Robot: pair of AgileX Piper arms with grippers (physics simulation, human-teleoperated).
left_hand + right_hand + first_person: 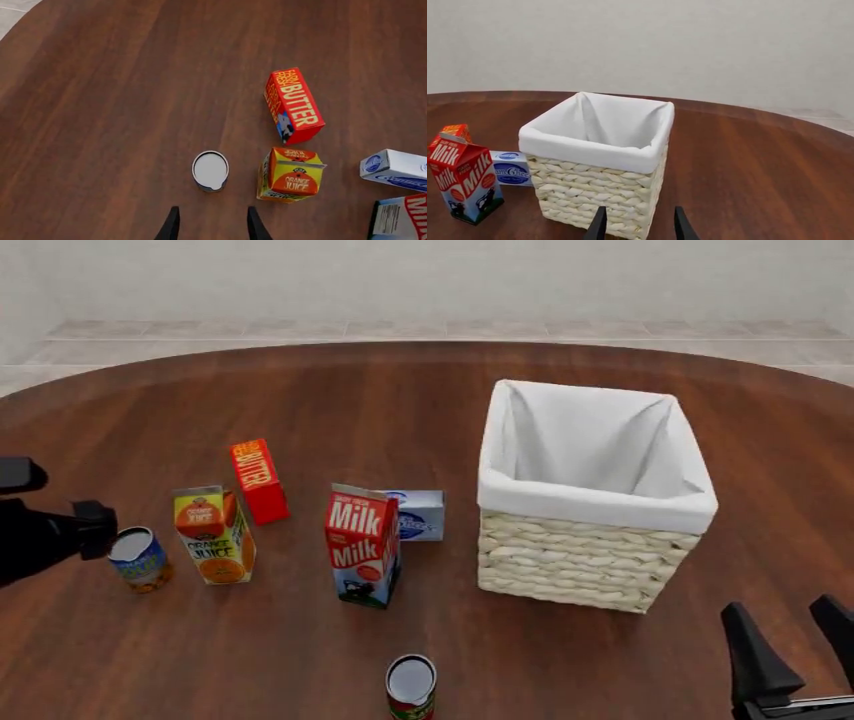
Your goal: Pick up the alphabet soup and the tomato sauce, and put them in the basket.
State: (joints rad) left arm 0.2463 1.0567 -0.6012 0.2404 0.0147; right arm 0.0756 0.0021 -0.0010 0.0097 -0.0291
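The alphabet soup [139, 558], a short can with a blue and orange label, stands at the table's left next to the orange juice carton. In the left wrist view its silvery top [210, 171] lies just ahead of my left gripper [212, 227], which is open and apart from it. The tomato sauce [411, 687], a red can with a pale top, stands near the front edge at the middle. The basket [574, 560], wicker with a white lining, sits right of centre. My right gripper [794, 650] hangs open at the front right, facing the basket [594, 200], nothing between its fingers.
An orange juice carton [214, 537] stands right beside the alphabet soup. A red butter box [258, 480] lies behind it. A milk carton [363, 545] and a blue-and-white box [416, 515] stand between the cans and the basket.
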